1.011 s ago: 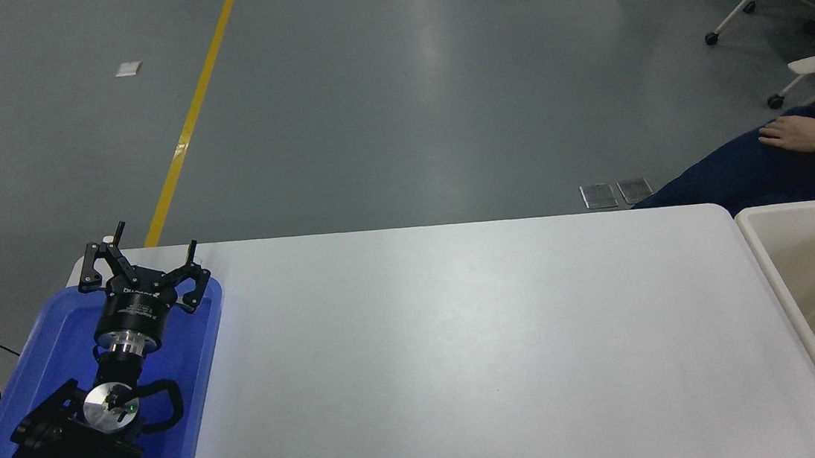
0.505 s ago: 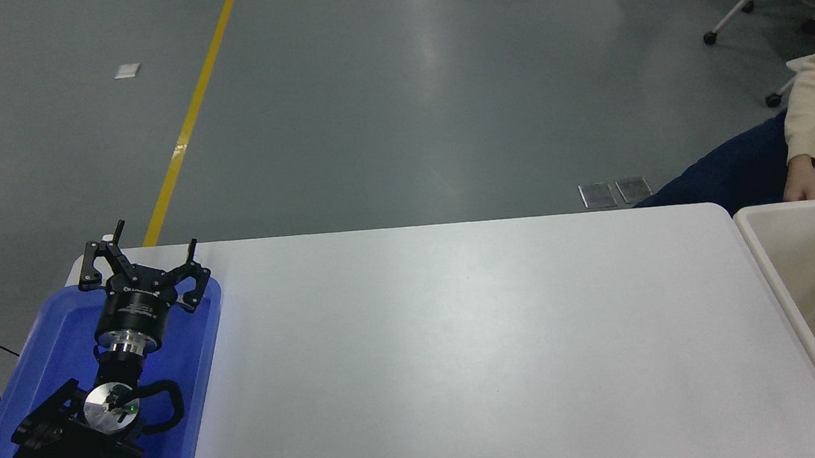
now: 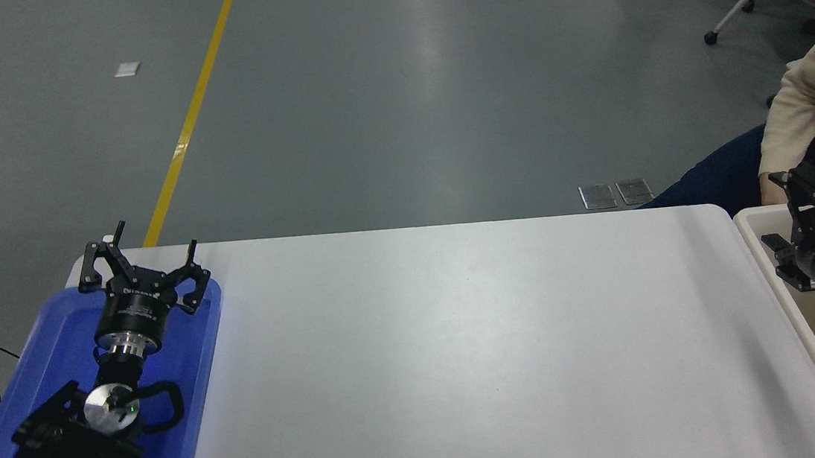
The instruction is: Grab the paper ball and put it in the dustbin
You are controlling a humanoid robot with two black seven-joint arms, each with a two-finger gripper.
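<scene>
Floor (image 3: 395, 95), grey and glossy, is filling the top half, with a yellow line (image 3: 195, 115) running diagonally down to the far left corner of the surface. White surface (image 3: 465, 358) is taking up the middle and lower part. Dustbin (image 3: 769, 254), a cream-beige tub with a thick rim, is sitting just beside the surface's right edge, only partly in view. Blue tray (image 3: 192, 399) is lying on the surface's left end. Left arm is lying over the blue tray at lower left, its left tool (image 3: 140, 268) pointing away from the camera with fingers spread apart, gripping nothing. Person in a cream sleeve (image 3: 806, 101) and dark trousers is sitting at the far right, behind the dustbin. Right tool (image 3: 799, 221) is coming in from the right edge, hanging over the dustbin's far end; can't tell if its fingers are apart or together, or if anything is between them. Paper ball isn't showing anywhere on the surface or in the visible part of the dustbin, so its place can't be told.
</scene>
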